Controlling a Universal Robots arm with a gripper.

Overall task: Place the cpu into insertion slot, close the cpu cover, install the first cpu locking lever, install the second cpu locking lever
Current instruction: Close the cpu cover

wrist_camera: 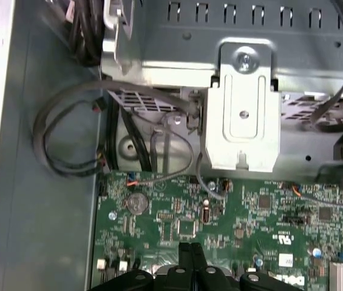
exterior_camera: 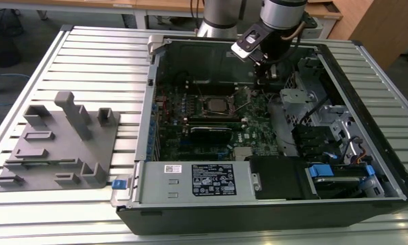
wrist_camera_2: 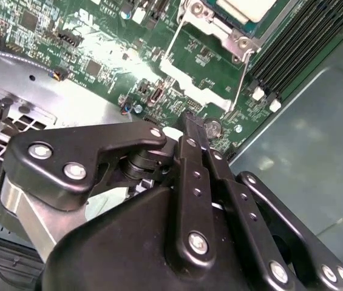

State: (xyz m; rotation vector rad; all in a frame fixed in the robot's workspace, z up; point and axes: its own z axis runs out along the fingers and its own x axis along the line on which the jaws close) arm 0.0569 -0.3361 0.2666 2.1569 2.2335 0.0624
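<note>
1. One black two-fingered gripper (exterior_camera: pixel 260 76) (wrist_camera_2: pixel 190 121) (wrist_camera: pixel 191 250), low inside the open black computer case (exterior_camera: pixel 258 217), just above the green circuit board (wrist_camera: pixel 177 224).
2. Fingers (wrist_camera: pixel 185 257) pressed flat together in both wrist views, with nothing held between them.
3. Small flat square cpu with a dull silver-grey top (exterior_camera: pixel 218 104) (wrist_camera_2: pixel 247 7), seated in the small square silvery-rimmed insertion slot (exterior_camera: pixel 201 102), near the gripper but untouched, on the exterior view's left of it.
4. Thin square silvery cpu cover (wrist_camera_2: pixel 223 27), standing open, swung up off the chip.
5. Two thin wire locking levers, first (wrist_camera_2: pixel 174 37) and second (wrist_camera_2: pixel 242 73), angled out from the socket; impossible to tell whether latched.
6. Grey plastic fixture (exterior_camera: pixel 61 143) on the slatted metal table (exterior_camera: pixel 88 51), on the exterior view's left of the case.
</note>
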